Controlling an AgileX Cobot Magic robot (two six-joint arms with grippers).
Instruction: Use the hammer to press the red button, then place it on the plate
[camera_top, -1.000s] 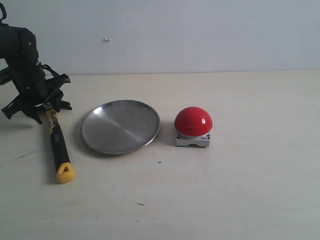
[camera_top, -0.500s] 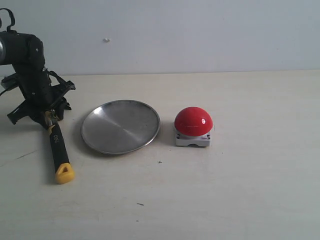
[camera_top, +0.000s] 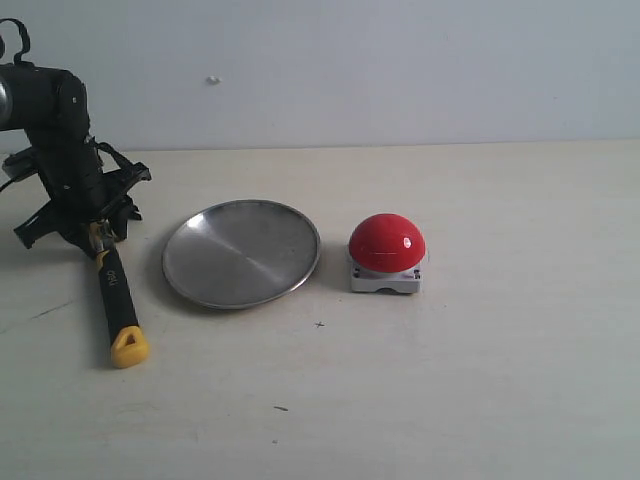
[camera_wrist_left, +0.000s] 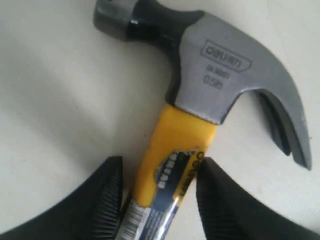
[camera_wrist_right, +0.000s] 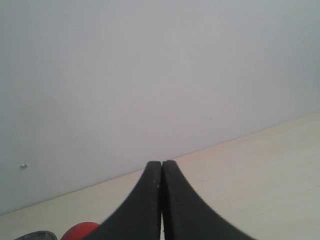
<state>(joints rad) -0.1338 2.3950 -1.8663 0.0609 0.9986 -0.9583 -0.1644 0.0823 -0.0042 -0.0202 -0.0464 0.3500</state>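
The hammer (camera_top: 112, 290) lies on the table left of the plate (camera_top: 240, 255), yellow butt toward the front. My left gripper (camera_top: 92, 232) is down over its handle just below the head. In the left wrist view the two black fingers (camera_wrist_left: 107, 195) stand on both sides of the yellow-and-black handle, with the hammer's dark metal head (camera_wrist_left: 220, 70) beyond them. The red button (camera_top: 386, 243) sits on its grey base right of the plate. My right gripper (camera_wrist_right: 161, 162) is shut and empty, out of the exterior view; the red button (camera_wrist_right: 82, 231) shows far below it.
The light tabletop (camera_top: 480, 380) runs back to a plain white wall (camera_top: 400, 70). The plate's edge (camera_wrist_right: 37, 235) just shows in the right wrist view.
The left arm shifted slightly over the hammer's head end and the handle swung a little on the table. Nothing has moved in the last half second.
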